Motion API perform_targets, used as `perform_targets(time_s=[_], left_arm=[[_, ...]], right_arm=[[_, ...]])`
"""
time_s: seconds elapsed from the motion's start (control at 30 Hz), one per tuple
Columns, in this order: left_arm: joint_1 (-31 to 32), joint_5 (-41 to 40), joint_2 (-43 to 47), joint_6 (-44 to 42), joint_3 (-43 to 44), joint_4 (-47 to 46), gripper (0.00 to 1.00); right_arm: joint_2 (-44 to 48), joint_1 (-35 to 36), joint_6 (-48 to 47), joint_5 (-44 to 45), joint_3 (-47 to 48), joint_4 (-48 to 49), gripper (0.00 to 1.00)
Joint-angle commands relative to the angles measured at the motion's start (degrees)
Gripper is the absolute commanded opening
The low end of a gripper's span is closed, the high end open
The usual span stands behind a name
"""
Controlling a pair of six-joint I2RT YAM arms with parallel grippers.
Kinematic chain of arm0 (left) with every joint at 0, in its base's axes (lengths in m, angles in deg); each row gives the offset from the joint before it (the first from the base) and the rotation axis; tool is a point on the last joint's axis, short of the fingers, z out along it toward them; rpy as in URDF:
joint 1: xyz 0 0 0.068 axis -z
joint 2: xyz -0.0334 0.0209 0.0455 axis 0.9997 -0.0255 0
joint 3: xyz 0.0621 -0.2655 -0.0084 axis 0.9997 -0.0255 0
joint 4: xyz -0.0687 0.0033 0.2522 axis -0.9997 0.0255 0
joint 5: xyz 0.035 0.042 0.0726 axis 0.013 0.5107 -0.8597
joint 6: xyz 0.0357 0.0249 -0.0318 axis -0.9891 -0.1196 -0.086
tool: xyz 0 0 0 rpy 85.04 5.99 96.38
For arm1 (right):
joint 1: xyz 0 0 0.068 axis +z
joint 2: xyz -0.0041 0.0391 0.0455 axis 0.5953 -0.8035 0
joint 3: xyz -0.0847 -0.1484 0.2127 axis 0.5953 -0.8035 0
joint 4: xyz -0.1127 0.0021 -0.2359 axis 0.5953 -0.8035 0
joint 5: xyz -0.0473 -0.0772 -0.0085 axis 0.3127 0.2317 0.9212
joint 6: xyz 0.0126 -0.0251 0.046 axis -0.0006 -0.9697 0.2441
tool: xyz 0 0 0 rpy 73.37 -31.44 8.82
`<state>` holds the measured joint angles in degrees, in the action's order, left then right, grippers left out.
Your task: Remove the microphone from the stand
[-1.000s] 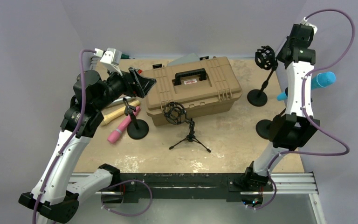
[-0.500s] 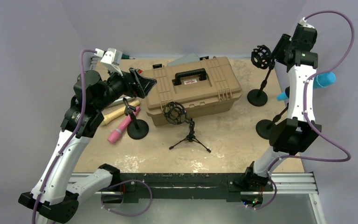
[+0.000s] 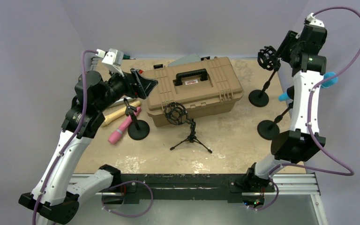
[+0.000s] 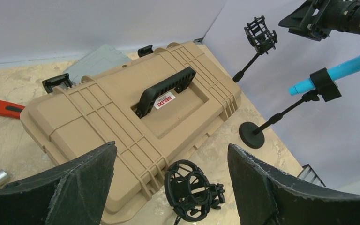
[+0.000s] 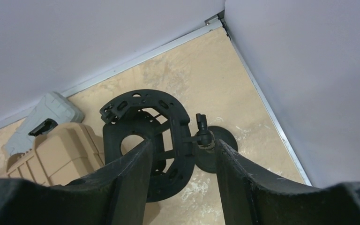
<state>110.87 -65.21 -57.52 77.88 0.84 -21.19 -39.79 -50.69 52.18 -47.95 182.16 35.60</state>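
A blue microphone (image 3: 329, 78) sits tilted in the clip of a black stand (image 3: 268, 130) at the right edge; my right arm hides its middle. It also shows in the left wrist view (image 4: 351, 65). My right gripper (image 3: 283, 49) is open and empty, high at the back right, just right of an empty shock mount (image 3: 267, 57) on a second round-base stand (image 3: 258, 98). In the right wrist view the gripper (image 5: 183, 157) looks down on that mount (image 5: 140, 126). My left gripper (image 3: 145, 84) is open and empty above the toolbox's left end; it also shows in its wrist view (image 4: 171, 157).
A tan toolbox (image 3: 197, 89) fills the table's middle. A small tripod with a shock mount (image 3: 178, 115) stands before it. At the left, a pink microphone (image 3: 121, 129) and a cream one (image 3: 117, 114) lie by a round-base stand (image 3: 138, 129). Walls close the back and right.
My right arm has risen a little, keeping the open gripper beside the shock mount. The left arm has not moved.
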Motion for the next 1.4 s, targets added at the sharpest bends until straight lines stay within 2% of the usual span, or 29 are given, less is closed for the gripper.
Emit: perform_targets(time_s=[0.0, 0.5, 0.67, 1.0, 1.37], left_arm=[[0.44, 0.85, 0.29, -1.22, -0.76, -2.23, 0.86], [0.44, 0.95, 0.33, -1.40, -0.74, -2.20, 0.86], [0.44, 1.06, 0.33, -1.47, -0.73, -2.21, 0.86], [0.44, 0.84, 0.42, -1.65, -0.73, -2.10, 0.86], [0.44, 0.56, 0.29, -1.93, -0.72, -1.93, 0.87]], right_arm=[[0.73, 0.04, -2.12, -0.91, -1.49, 0.05, 0.49], [-3.36, 2.49, -2.46, -2.88, -4.54, 2.01, 0.42], [-3.79, 2.84, -1.41, -4.36, -5.07, 2.89, 0.31], [-4.11, 3.33, 2.84, -9.22, -1.54, 5.79, 0.00], [-5.11, 3.33, 9.68, -14.86, 1.61, 14.20, 0.00]])
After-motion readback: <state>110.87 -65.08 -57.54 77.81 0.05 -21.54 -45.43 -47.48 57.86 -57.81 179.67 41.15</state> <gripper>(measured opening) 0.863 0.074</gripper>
